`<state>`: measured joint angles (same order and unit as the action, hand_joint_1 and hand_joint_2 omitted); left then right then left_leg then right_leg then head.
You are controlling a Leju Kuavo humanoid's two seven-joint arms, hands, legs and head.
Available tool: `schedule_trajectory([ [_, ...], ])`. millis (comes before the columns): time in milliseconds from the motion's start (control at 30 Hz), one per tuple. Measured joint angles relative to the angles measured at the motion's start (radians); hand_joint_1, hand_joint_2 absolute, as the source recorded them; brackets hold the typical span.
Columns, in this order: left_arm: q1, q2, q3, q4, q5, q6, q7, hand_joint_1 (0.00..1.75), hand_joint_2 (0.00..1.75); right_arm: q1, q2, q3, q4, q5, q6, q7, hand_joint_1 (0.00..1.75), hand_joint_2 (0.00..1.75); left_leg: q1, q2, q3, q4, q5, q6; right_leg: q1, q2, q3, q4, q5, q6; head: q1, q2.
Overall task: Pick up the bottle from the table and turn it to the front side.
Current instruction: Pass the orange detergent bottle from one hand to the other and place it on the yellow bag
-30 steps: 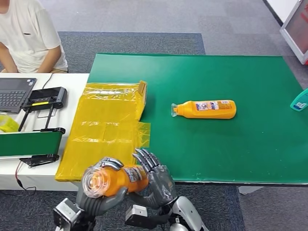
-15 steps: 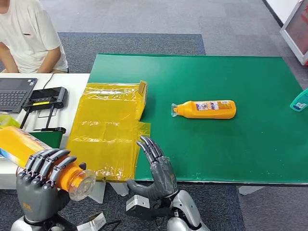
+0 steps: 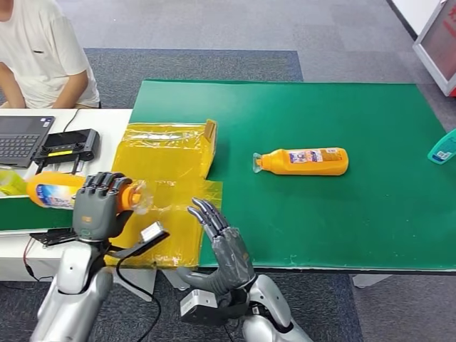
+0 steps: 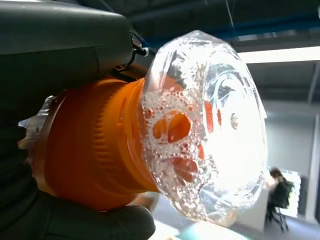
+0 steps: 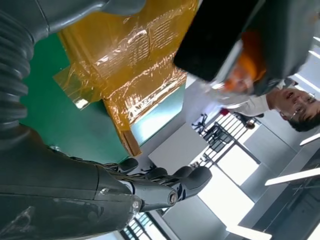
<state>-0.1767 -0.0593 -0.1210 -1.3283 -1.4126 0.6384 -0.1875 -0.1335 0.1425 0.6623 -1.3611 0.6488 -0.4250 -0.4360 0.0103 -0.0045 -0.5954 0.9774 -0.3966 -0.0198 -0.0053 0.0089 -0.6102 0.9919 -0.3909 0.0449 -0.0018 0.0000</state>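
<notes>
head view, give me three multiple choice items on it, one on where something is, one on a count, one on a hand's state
1. Where does the free orange bottle lie?
A. on the green mat
B. on the yellow plastic sheet
C. on the laptop

2. How many orange bottles are in the head view?
A. one
B. two
C. four

3. What is the left hand doing?
A. resting flat on the mat
B. hanging with nothing in it
C. gripping an orange bottle

Answers:
1. A, the free orange bottle lies on its side on the green mat, apart from the yellow plastic sheet.
2. B, one lies on the mat and the held bottle is over the white table's end.
3. C, the left hand has its fingers wrapped round the held bottle near its clear cap, while the right hand holds nothing, fingers apart.
</notes>
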Motion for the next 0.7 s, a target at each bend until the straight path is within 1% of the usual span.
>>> schedule_trajectory([
  [100,-0.089,0.006,-0.077,0.119,-0.008,-0.074,0.05,1.75,1.75,-0.007,0.005,0.013,0.0,-0.004,0.021,-0.003,0.0,1.75,0.0,0.0,-0.001,0.0,0.0,0.0,0.0,0.0,0.0,0.0,0.0,0.0,0.0,0.0],
  [167,-0.117,0.007,-0.104,0.157,-0.01,-0.099,0.063,1.75,1.75,-0.009,0.008,0.019,0.0,-0.004,0.028,-0.004,0.0,1.75,0.0,0.0,-0.001,0.0,0.0,0.0,0.0,0.0,0.0,0.0,0.0,0.0,0.0,0.0],
  [233,-0.121,0.007,-0.107,0.162,-0.01,-0.102,0.064,1.75,1.75,-0.01,0.008,0.019,0.0,-0.004,0.029,-0.004,0.0,1.75,0.0,0.0,-0.001,0.0,0.0,0.0,0.0,0.0,0.0,0.0,0.0,0.0,0.0,0.0],
  [267,-0.152,0.003,-0.132,0.198,-0.009,-0.125,0.07,1.75,1.75,-0.013,0.01,0.026,0.0,-0.002,0.033,-0.005,0.0,1.75,0.0,0.0,-0.001,0.0,0.0,0.0,0.0,0.0,-0.001,0.0,0.0,0.0,0.0,0.0],
  [367,-0.285,-0.028,-0.246,0.361,-0.007,-0.246,0.098,1.75,1.75,-0.027,0.018,0.058,0.0,0.017,0.048,-0.008,0.0,1.75,0.0,0.0,-0.002,0.0,0.0,0.0,0.0,0.0,-0.002,0.0,0.0,0.0,0.0,0.0],
  [400,-0.308,-0.04,-0.267,0.39,-0.005,-0.272,0.105,1.75,1.75,-0.029,0.02,0.065,0.0,0.023,0.048,-0.008,0.0,1.75,0.0,0.0,-0.002,0.0,0.0,0.0,0.0,0.0,-0.002,0.0,0.0,0.0,0.0,0.0],
  [533,-0.368,-0.084,-0.329,0.468,0.021,-0.338,0.124,1.75,1.75,-0.034,0.021,0.077,-0.002,0.031,0.05,-0.007,0.0,1.75,0.0,0.0,-0.003,0.0,0.0,0.0,0.0,0.0,-0.002,0.0,0.0,0.0,0.0,0.0],
  [633,-0.401,-0.117,-0.347,0.527,0.086,-0.394,0.131,1.75,1.75,-0.034,0.021,0.081,-0.016,0.034,0.051,-0.012,0.0,1.75,0.0,0.0,-0.003,0.0,0.0,0.0,0.0,0.0,-0.003,0.0,0.0,0.001,0.0,0.0],
  [700,-0.42,-0.139,-0.349,0.573,0.127,-0.415,0.137,1.75,1.75,-0.032,0.019,0.082,-0.037,0.034,0.05,-0.018,0.0,1.75,0.0,0.0,-0.003,0.0,0.0,0.0,0.0,0.0,-0.003,0.0,0.0,0.001,0.0,0.0],
])
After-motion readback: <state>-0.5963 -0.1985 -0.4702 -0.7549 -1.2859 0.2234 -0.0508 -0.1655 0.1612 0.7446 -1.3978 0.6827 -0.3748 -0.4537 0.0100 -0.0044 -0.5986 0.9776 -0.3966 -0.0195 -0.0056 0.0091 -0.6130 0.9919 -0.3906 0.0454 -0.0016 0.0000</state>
